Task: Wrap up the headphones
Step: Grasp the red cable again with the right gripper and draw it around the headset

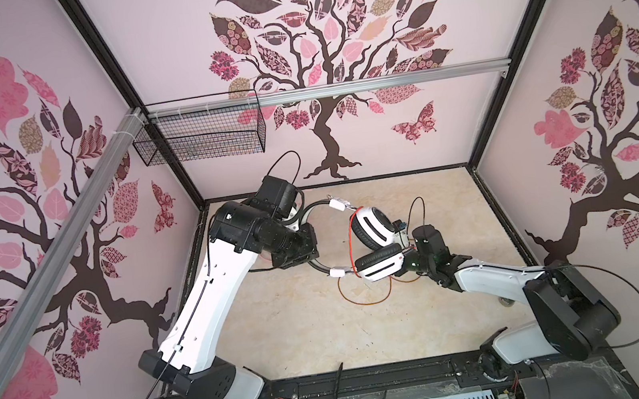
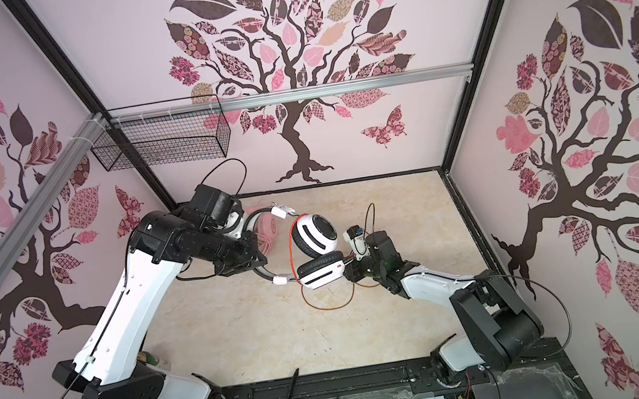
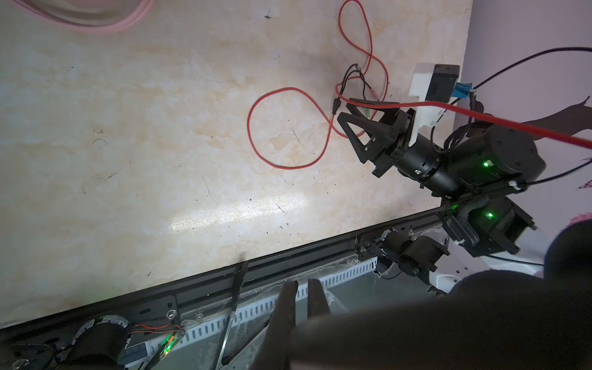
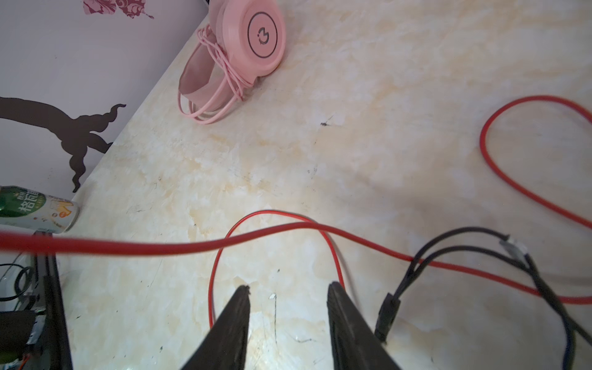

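Left gripper [image 3: 303,283] holds the white headphones [image 1: 374,227]; right gripper [image 4: 289,285] is half open, empty. We see pink headphones [image 4: 262,35] wrapped, red cord [image 3: 288,166] loose.

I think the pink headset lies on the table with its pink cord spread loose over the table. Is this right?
Not quite. The pink headset does lie on the table, but its pink cord is wound around the headband, as the right wrist view shows.
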Available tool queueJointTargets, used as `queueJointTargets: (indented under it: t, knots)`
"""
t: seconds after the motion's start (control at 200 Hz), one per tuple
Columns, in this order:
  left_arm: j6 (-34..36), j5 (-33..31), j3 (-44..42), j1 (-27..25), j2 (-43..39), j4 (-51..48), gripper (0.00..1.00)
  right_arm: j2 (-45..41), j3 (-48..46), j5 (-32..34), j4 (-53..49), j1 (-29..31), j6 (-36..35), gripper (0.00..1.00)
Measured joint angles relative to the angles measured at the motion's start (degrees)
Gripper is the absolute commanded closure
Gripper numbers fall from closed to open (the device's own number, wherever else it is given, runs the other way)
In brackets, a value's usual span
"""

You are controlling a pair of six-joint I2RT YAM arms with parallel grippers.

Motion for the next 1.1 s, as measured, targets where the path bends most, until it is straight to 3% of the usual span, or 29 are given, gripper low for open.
queueJointTargets:
  t: [0.21, 0.355, 0.89, 1.01, 1.1]
  knots:
    - [0.0, 0.5, 2.2, 0.1, 1.4, -0.7, 1.00, 1.2, 0.3, 3.7, 4.3, 0.0, -2.6, 0.57]
    - [0.0, 0.7, 2.2, 0.1, 1.9, -1.0, 1.00, 1.2, -0.4, 6.0, 9.2, 0.0, -5.6, 0.49]
    - [0.1, 2.2, 7.5, 0.8, 4.2, -2.3, 1.00, 9.0, -3.7, 4.7, 21.2, 0.5, -14.4, 0.49]
    - [0.1, 2.3, 8.3, 0.8, 4.7, -2.5, 1.00, 11.7, -2.6, 5.7, 22.2, 0.7, -14.6, 0.55]
    - [0.1, 2.3, 8.6, 0.9, 4.8, -2.6, 1.00, 12.3, -2.2, 5.6, 23.0, 0.7, -14.3, 0.73]
